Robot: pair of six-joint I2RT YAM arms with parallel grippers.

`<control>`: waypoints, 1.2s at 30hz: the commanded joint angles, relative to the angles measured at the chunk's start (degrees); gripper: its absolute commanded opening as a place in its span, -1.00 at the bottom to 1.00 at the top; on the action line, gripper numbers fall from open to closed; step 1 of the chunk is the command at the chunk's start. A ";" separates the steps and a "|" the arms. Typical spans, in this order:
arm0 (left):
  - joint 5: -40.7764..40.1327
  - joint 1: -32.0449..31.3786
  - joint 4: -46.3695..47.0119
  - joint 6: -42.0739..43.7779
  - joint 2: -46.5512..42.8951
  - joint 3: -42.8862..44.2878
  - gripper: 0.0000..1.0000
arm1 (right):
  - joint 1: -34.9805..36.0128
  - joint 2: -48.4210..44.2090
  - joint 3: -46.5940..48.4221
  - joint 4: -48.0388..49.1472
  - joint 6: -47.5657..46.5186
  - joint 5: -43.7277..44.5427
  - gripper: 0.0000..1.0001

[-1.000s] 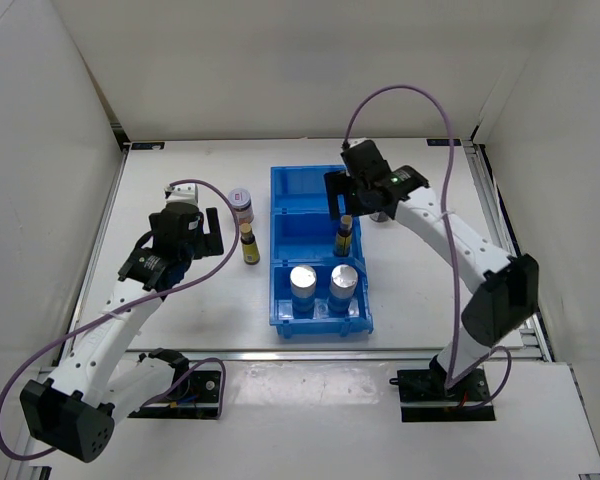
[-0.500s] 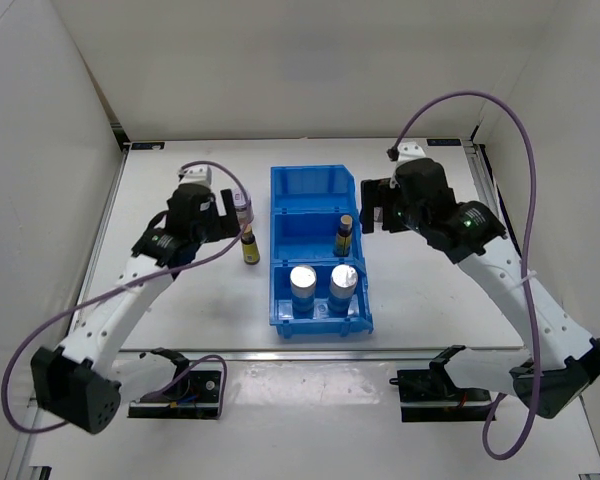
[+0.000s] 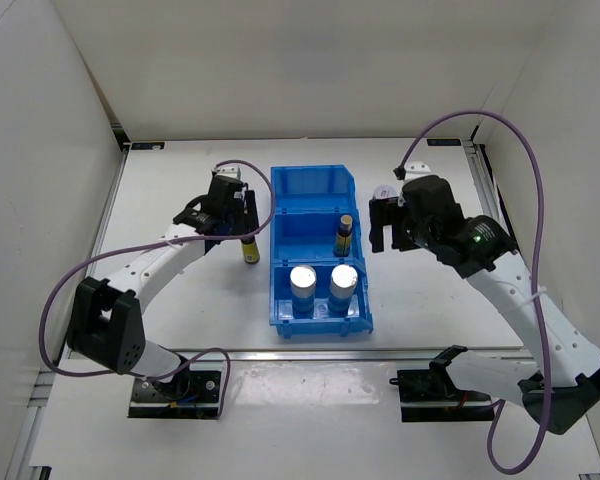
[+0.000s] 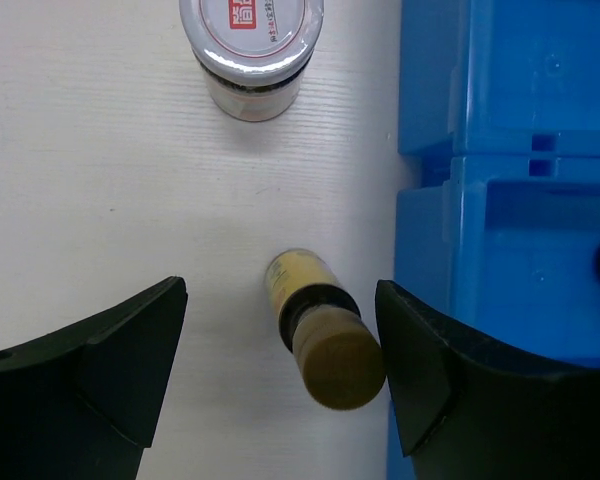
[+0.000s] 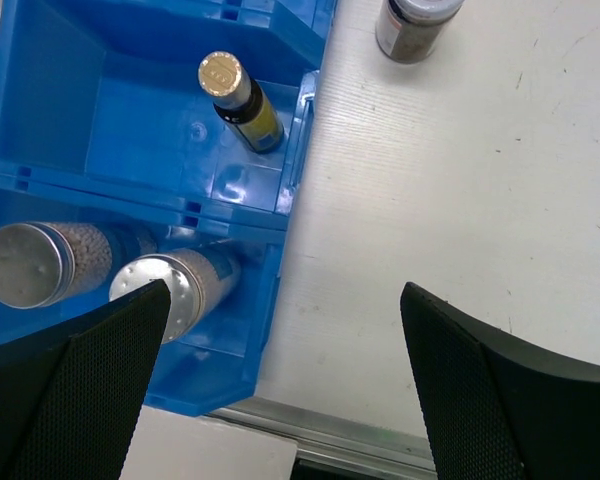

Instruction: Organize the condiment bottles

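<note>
A slim dark yellow-labelled bottle (image 4: 320,330) stands on the table just left of the blue bin (image 4: 510,200). My left gripper (image 4: 280,290) is open and straddles it; the right finger (image 4: 420,370) is almost at its cap, the left one well apart. A short jar (image 4: 251,55) stands beyond it. In the bin, a second slim bottle (image 3: 344,235) stands in the middle compartment and two white-blue cylinders (image 3: 303,285) (image 3: 342,283) in the front one. My right gripper (image 3: 385,225) hangs open right of the bin, with nothing in it. Another jar (image 5: 415,25) stands behind it.
The bin (image 3: 320,185) has three compartments in a row, front to back. White walls close in the table on the left, back and right. An aluminium rail (image 5: 380,440) runs along the table's front edge, near the bin's front corner.
My left gripper moved right to straddle the slim bottle on the table, and its jaws narrowed a little. My right gripper drew back from the slim bottle in the bin to the bin's right.
</note>
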 commanded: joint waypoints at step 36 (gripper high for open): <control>-2.09 -5.04 -1.74 -0.37 1.54 3.95 0.06 | 0.22 -5.83 -7.34 -3.40 0.60 2.97 0.98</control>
